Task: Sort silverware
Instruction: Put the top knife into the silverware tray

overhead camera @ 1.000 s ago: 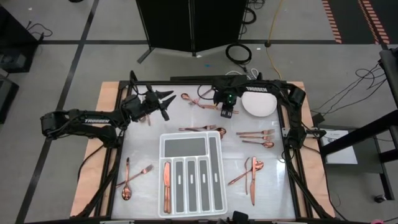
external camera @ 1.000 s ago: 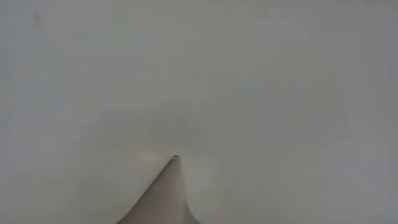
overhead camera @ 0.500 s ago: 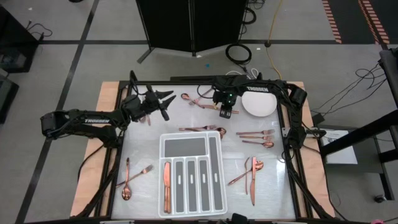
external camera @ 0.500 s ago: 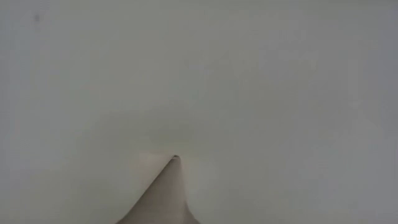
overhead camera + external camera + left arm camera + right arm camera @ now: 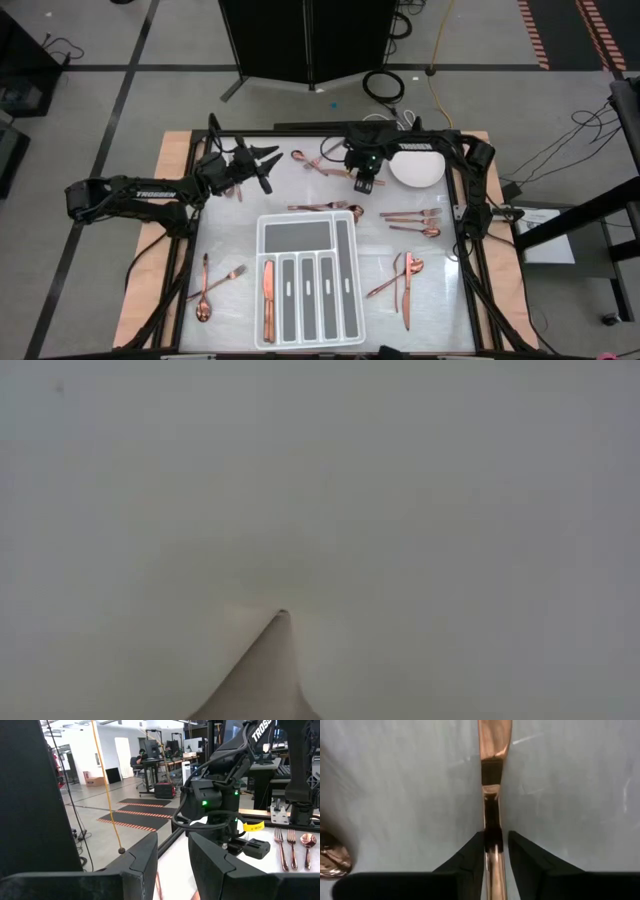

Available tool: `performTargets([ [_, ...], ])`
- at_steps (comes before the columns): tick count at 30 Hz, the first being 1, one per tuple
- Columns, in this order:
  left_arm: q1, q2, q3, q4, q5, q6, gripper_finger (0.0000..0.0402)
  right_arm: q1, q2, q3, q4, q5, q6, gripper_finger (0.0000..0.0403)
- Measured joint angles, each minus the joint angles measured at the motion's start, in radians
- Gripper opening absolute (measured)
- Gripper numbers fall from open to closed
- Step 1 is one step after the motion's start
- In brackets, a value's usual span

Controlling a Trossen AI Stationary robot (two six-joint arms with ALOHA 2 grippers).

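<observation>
Copper-coloured slim metal piece of silverware [image 5: 492, 750]: lies flat on the pale desk [image 5: 230, 240], just beside the round white plate [image 5: 415, 166], on the plate's side towards the left arm. It is a knife; the blade shows as well as the handle.

Long axis: in the right wrist view the handle runs straight out from the wrist and passes down the middle between the two dark fingers. The grip line therefore crosses the handle's narrow width.

Right gripper [image 5: 495, 836]: directly over the piece, low at the desk, one finger on each side of the handle. A thin strip of desk shows between the handle and one finger, so I read the gripper as not yet clamped, with nothing lifted. In the high view the right gripper [image 5: 366, 182] hides only part of the piece.

Rounded copper spoon bowl [image 5: 332, 857]: close by, off to one side of the fingers and clear of them.

Left gripper [image 5: 262, 160]: well away from the plate, beyond the right gripper, fingers spread, empty, waiting. The right arm is clearly nearer.

Judgement: squeeze across the handle, then lift. Alignment looks good; a thin flat handle may slip.
</observation>
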Motion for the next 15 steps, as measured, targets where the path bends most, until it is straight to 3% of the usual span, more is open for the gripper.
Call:
performTargets([
  [6, 0.0, 0.0, 0.0, 0.0, 0.0, 0.0, 0.0112, 0.001, -0.004, -0.064, 0.062, 0.001, 0.006, 0.0035],
  [15, 0.0, 0.0, 0.0, 0.0, 0.0, -0.001, 0.0112, 0.004, -0.006, -0.086, 0.095, 0.013, 0.097, 0.0042],
])
